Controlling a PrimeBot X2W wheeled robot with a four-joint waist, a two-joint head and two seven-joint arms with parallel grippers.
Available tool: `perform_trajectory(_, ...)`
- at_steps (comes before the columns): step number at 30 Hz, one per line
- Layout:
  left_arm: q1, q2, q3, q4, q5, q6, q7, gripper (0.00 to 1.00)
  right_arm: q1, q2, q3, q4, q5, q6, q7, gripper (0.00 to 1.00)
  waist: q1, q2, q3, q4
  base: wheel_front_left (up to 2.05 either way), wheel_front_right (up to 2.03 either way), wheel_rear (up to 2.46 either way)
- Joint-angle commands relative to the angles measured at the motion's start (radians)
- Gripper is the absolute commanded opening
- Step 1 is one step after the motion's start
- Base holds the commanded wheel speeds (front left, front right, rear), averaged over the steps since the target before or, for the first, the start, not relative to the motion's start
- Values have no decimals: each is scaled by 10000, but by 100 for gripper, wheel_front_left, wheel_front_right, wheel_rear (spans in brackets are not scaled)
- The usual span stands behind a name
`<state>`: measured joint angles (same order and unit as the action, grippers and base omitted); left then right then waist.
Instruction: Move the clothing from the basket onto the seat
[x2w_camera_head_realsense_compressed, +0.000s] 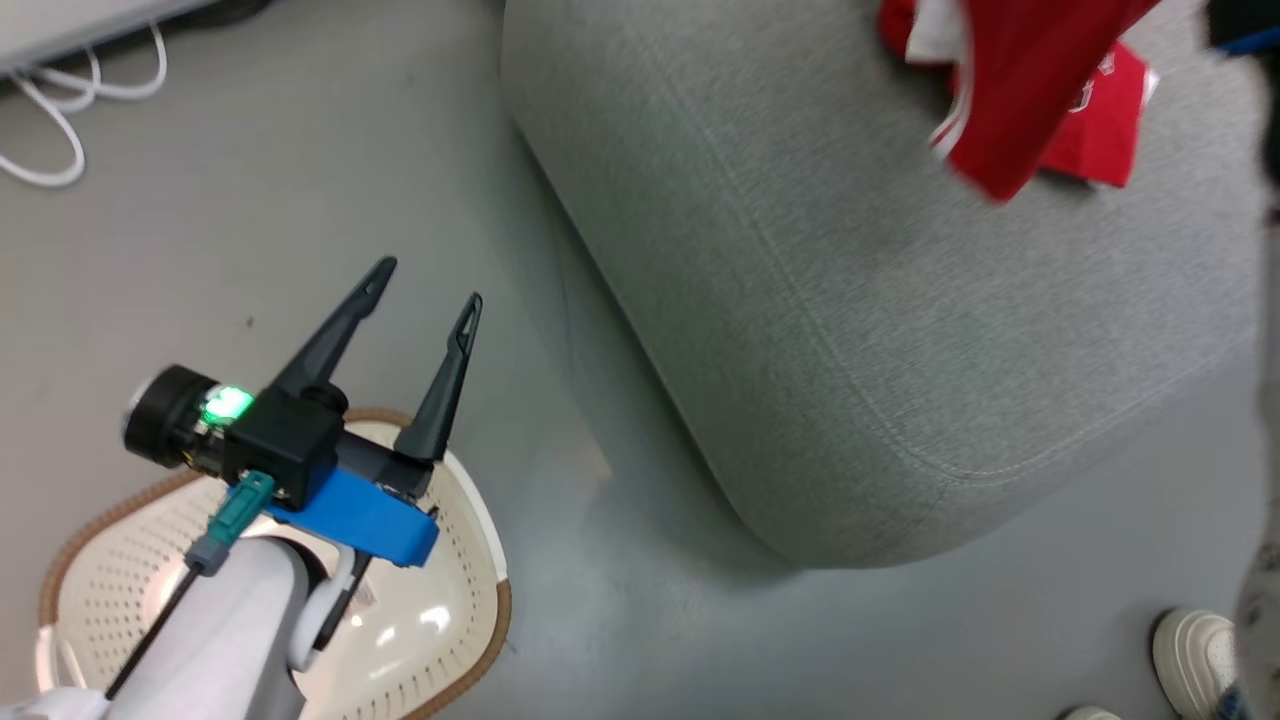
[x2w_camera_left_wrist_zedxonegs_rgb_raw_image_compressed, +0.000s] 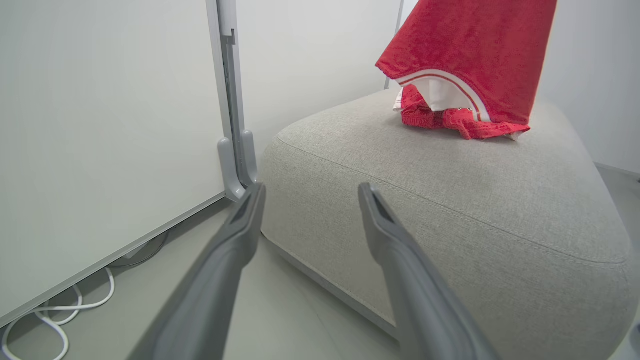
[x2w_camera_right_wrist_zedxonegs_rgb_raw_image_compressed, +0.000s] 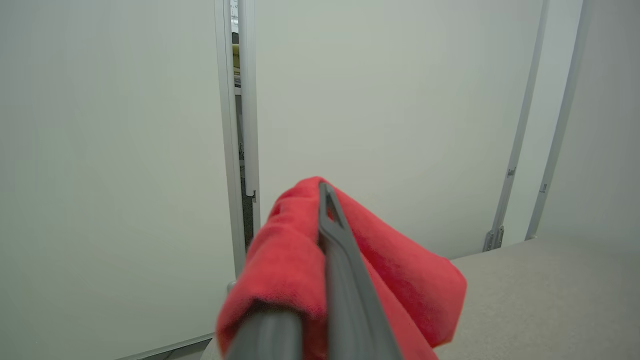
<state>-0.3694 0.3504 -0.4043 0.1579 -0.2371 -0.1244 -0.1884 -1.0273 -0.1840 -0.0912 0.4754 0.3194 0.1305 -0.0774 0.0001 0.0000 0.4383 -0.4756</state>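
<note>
The right claw (x2w_camera_right_wrist_zedxonegs_rgb_raw_image_compressed: 325, 210) pinched a soft, light red garment (x2w_camera_head_realsense_compressed: 1020, 90) bunched above the seat (x2w_camera_head_realsense_compressed: 850, 330); the left claw (x2w_camera_head_realsense_compressed: 425, 285) stood wide, empty.

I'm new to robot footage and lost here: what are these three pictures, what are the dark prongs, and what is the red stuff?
One robot, three cameras. The head view looks down on a grey seat and a white basket on the floor. The dark prongs are its grippers. The left gripper hangs open above the basket, holding nothing. The right wrist view looks along the right gripper, shut on a red garment. The left wrist view shows that garment hanging over a second red piece lying on the seat.
</note>
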Motion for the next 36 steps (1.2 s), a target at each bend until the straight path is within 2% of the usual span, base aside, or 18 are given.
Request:
perform_trajectory(1, -243, 228, 50, -378, 77, -61, 185, 100, -461, -423, -282, -25, -286, 5, 64, 0, -1, 0, 1131, 388, 0, 0, 0)
perform_trajectory(7, -656, 661, 196, -1731, 218, 27, 719, 100, -1355, -961, -1552, 630, -705, 5, -301, 0, -1, 0, 2447, 690, 0, 0, 0)
perform_trajectory(10, -960, 587, -56, -2118, 298, 9, 834, 100, -1239, -1217, -1847, 1191, -856, 5, -442, 0, -1, 0, 2893, 1014, 0, 0, 0)
perform_trajectory(20, -1565, 304, -459, -2104, 407, 10, 477, 100, -1034, -1195, -2283, 3291, -1481, 5, -959, 0, -1, 0, 3544, 1446, 0, 0, 0)
perform_trajectory(21, -1590, 281, -479, -2052, 409, 15, 415, 100, -1084, -1225, -2297, 3439, -1543, 5, -1021, 16, -1, 0, 3545, 1477, 0, 0, 0)
perform_trajectory(22, -1610, 263, -493, -1984, 411, 24, 362, 100, -1112, -1239, -2251, 3580, -1650, 5, -1037, 45, -1, 0, 3533, 1501, 0, 0, 0)
perform_trajectory(23, -1640, 245, -507, -1916, 404, 34, 328, 100, -1149, -1259, -2243, 3728, -1724, 5, -1025, 100, -1, 0, 3514, 1525, 0, 0, 0)
perform_trajectory(30, -1740, 59, -596, -1354, 321, 76, -20, 100, -1310, -1236, -2001, 4346, -1893, 5, -1200, 100, -1, 0, 3160, 1657, 0, 0, 0)
perform_trajectory(36, -1505, -310, -708, -492, 118, 119, -431, 100, -592, -1270, -1289, 4590, -1930, 5, -1410, 100, -1, 0, 2236, 1844, 0, 0, 0)
